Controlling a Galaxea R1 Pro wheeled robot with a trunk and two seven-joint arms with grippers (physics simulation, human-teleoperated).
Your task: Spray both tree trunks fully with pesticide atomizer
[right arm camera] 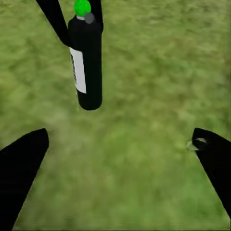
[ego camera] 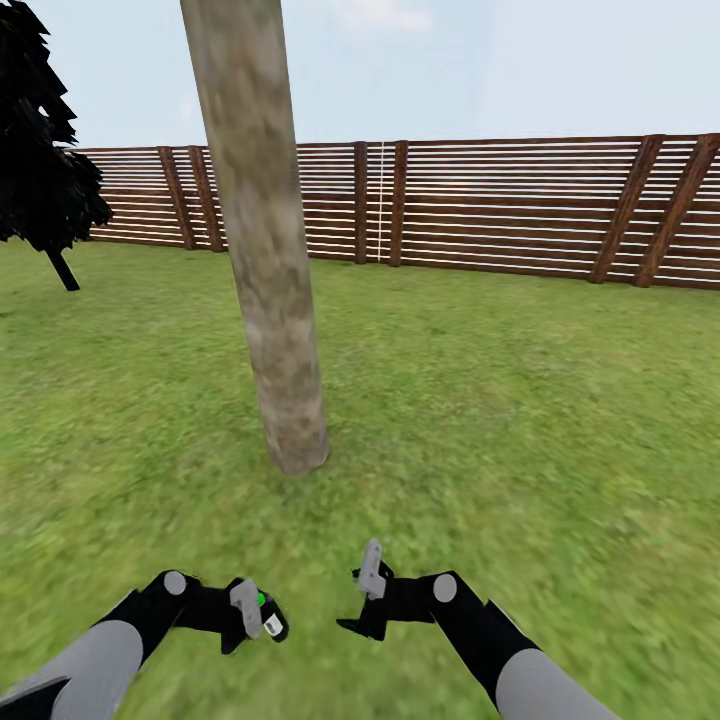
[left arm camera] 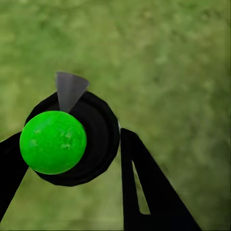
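A thick, pale grey-brown tree trunk (ego camera: 270,290) rises from the lawn just ahead of me, a little left of centre, and its crown is out of view. My left gripper (ego camera: 255,612) is shut on the pesticide atomizer (ego camera: 272,620), a black bottle with a white label and a green top. The left wrist view looks down on the atomizer (left arm camera: 91,139), its green cap (left arm camera: 53,142) and a grey nozzle. My right gripper (ego camera: 360,598) stands open beside it, empty. Beyond the spread right gripper (right arm camera: 120,154) fingers, the atomizer (right arm camera: 89,62) hangs over the grass.
Green grass (ego camera: 520,420) lies all around the trunk. A brown horizontal-slat fence (ego camera: 500,205) closes the far side. A black column-shaped tree (ego camera: 40,150) stands at the far left by the fence.
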